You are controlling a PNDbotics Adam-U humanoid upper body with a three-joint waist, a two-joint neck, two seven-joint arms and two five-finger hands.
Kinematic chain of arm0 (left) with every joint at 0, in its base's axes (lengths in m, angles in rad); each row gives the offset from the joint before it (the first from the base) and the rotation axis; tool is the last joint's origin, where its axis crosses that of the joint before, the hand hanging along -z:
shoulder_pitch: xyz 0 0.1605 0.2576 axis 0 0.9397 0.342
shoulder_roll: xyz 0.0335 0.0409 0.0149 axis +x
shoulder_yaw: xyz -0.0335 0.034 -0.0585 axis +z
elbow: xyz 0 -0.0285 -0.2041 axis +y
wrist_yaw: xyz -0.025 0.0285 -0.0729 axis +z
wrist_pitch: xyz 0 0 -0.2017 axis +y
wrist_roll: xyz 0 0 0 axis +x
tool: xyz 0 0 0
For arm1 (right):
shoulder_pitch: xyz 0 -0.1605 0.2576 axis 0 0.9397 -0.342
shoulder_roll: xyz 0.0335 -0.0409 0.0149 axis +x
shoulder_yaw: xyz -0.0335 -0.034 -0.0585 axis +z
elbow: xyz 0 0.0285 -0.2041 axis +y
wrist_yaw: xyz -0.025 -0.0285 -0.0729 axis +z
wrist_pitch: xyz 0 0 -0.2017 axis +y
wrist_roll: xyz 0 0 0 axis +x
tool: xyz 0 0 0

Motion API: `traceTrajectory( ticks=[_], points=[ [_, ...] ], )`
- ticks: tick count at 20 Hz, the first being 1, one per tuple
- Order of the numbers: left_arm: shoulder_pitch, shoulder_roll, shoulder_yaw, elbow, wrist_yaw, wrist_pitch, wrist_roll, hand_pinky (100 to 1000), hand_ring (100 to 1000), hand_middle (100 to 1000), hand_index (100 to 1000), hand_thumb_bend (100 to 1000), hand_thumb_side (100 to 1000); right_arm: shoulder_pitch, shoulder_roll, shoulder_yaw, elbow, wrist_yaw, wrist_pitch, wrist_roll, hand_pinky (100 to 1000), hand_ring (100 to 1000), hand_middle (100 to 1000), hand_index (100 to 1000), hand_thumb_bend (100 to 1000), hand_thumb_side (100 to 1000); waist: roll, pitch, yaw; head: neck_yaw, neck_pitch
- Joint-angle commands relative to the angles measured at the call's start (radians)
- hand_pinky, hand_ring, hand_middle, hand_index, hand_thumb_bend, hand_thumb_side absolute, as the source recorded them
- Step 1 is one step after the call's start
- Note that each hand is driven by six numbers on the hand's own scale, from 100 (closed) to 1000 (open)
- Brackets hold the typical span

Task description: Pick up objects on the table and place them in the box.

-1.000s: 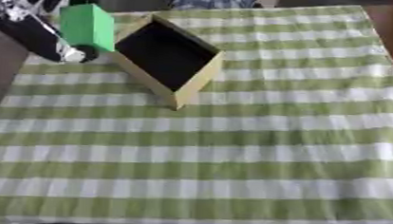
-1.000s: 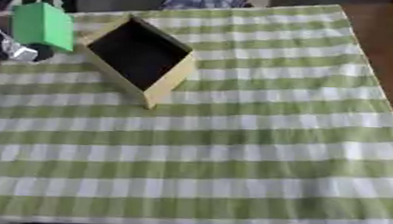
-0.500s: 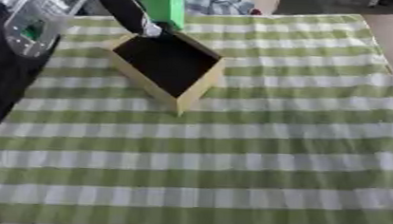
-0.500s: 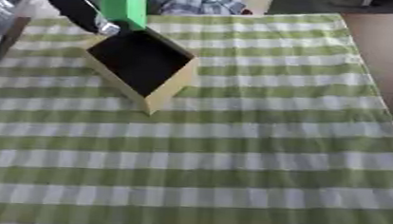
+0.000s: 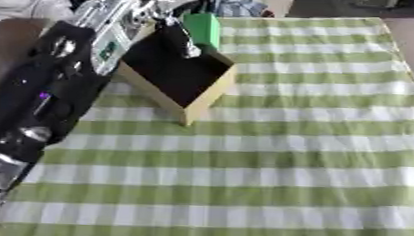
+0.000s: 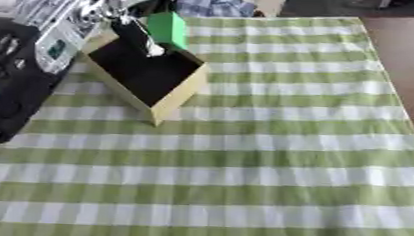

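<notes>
An open cardboard box [image 5: 210, 92] with a dark inside stands on the green-and-white checked cloth at the upper left. A green block [image 5: 201, 29] hangs over the box's far corner, just above the rim. My left hand [image 5: 175, 32] is shut on the block, with dark fingers curled along its left side. The black and silver left arm [image 5: 50, 83] reaches in along the left edge and hides part of the box's left wall. My right hand shows in no view.
The checked cloth [image 6: 270, 158] spreads over the middle and right of the table. Bare brown tabletop [image 6: 406, 53] shows at the right edge. Crumpled fabric [image 6: 211, 2] lies beyond the far edge, behind the box.
My left hand has carried the green block from left of the box rightward to above its far corner. The arm now fills the left side, and the view has shifted.
</notes>
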Motion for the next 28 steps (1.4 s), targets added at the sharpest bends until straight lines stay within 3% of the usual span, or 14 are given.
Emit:
traceTrajectory(
  ticks=[1, 11, 16, 19, 21, 26, 28],
  points=[
    [-0.024, -0.004, 0.019, 0.033, -0.039, -0.027, 0.019, 271, 310, 391, 538, 271, 100, -0.016, -0.009, -0.005, -0.015, -0.011, -0.001, 0.003, 567, 799, 711, 924, 100, 968, -0.005, -0.015, -0.002, 0.002, -0.014],
    [-0.016, -0.027, 0.049, 0.119, -0.096, -0.032, 0.063, 287, 316, 401, 547, 252, 100, -0.016, 0.001, -0.007, -0.015, -0.015, -0.001, 0.006, 565, 800, 709, 925, 100, 969, -0.005, -0.01, -0.005, 0.002, -0.019],
    [-0.011, -0.033, 0.055, 0.137, -0.094, -0.037, 0.069, 372, 372, 446, 586, 257, 100, -0.015, 0.004, -0.007, -0.015, -0.017, -0.001, 0.006, 565, 800, 708, 925, 100, 968, -0.006, -0.008, -0.005, 0.002, -0.018],
    [-0.008, -0.034, 0.055, 0.148, -0.097, -0.04, 0.05, 588, 553, 573, 688, 312, 100, -0.014, 0.005, -0.009, -0.015, -0.017, -0.001, 0.006, 565, 800, 708, 925, 100, 968, -0.007, -0.008, -0.006, 0.002, -0.017],
    [-0.006, -0.034, 0.054, 0.153, -0.112, -0.041, 0.025, 693, 678, 663, 750, 400, 100, -0.014, 0.005, -0.009, -0.015, -0.018, -0.001, 0.005, 564, 800, 707, 925, 100, 967, -0.008, -0.007, -0.006, 0.002, -0.015],
    [-0.004, -0.03, 0.057, 0.148, -0.177, -0.039, -0.035, 828, 825, 803, 813, 581, 249, -0.012, 0.006, -0.009, -0.015, -0.019, -0.001, 0.006, 564, 800, 707, 925, 100, 968, -0.008, -0.008, -0.005, 0.0, -0.011],
    [-0.004, -0.025, 0.06, 0.14, -0.206, -0.034, -0.045, 845, 847, 817, 821, 637, 283, -0.011, 0.006, -0.01, -0.015, -0.019, -0.001, 0.006, 565, 800, 707, 925, 100, 969, -0.008, -0.009, -0.004, -0.001, -0.01]
  ],
)
